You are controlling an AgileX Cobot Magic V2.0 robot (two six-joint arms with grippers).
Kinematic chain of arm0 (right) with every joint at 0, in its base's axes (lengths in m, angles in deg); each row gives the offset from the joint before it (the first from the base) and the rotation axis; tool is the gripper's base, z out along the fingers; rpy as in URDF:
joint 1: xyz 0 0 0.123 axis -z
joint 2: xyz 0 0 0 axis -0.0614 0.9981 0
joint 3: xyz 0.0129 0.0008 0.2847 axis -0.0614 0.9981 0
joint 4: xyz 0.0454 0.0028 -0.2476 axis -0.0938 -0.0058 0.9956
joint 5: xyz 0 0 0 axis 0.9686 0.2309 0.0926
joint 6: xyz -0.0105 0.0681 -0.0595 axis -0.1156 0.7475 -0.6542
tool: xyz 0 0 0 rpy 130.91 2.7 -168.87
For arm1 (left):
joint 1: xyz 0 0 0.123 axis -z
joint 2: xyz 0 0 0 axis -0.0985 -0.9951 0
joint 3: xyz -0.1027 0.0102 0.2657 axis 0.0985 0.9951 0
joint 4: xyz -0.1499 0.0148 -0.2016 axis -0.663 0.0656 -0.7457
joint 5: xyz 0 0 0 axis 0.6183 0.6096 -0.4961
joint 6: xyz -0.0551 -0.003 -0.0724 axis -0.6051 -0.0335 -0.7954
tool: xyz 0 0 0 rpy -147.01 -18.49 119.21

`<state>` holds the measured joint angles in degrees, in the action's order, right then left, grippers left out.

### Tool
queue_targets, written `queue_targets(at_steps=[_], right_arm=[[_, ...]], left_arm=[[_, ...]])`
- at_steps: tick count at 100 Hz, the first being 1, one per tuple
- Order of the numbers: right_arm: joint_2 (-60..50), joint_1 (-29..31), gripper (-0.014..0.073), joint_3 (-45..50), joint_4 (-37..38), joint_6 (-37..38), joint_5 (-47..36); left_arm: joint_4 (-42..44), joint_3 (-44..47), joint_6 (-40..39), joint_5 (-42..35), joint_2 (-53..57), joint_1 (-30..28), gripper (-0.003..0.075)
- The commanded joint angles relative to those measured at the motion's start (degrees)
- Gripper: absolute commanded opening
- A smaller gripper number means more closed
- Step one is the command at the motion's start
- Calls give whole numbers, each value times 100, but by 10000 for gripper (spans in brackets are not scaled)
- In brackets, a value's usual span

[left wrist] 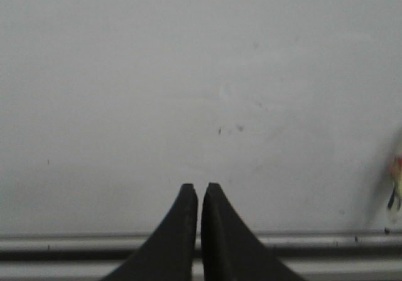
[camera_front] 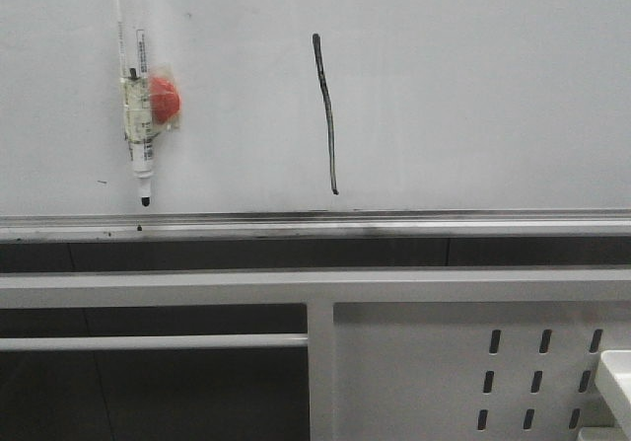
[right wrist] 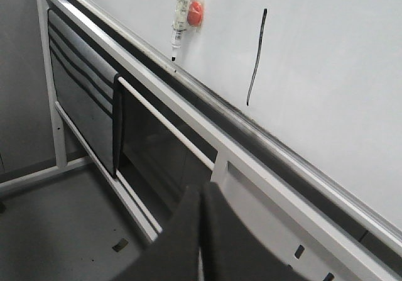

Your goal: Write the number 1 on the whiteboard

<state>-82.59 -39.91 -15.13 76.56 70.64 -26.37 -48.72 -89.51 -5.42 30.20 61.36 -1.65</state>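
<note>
Both pincers are closed on nothing: the left gripper point(left wrist: 200, 190) points at the whiteboard point(left wrist: 188, 73) just above its ledge point(left wrist: 63, 243), and the right gripper point(right wrist: 201, 190) hangs well back from the board, over the frame point(right wrist: 251, 168). Ahead of the right one stands the number 1 point(camera_front: 328, 113), with the marker point(camera_front: 135, 86) stuck on the board beyond it.

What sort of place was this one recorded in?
Probably a lab or workshop test bay, not a classroom. A whiteboard with a silver ledge sits on a white metal frame with slotted holes, over a bare grey floor. A marker pen hangs on the board beside the drawn number 1.
</note>
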Motion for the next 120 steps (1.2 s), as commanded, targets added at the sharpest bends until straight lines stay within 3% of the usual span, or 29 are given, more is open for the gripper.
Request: queue_targets(at_steps=[1, 34, 70, 98, 120], right_arm=[[54, 39, -69, -158, 39, -8, -480], [54, 39, -69, -158, 39, -8, -480], [54, 39, -69, -158, 39, -8, -480], [54, 39, -69, -158, 39, -8, -480], [54, 39, -69, -158, 39, -8, -480]], left_arm=[[-138, -56, 98, 62, 65, 1, -20], [-111, 1066, 466, -1375, 123, 1, -20], [-438, 1595, 466, -1387, 123, -7, -20], [-304, 1596, 466, -668, 123, -7, -20], [-197, 1596, 466, -694, 123, -7, -20]])
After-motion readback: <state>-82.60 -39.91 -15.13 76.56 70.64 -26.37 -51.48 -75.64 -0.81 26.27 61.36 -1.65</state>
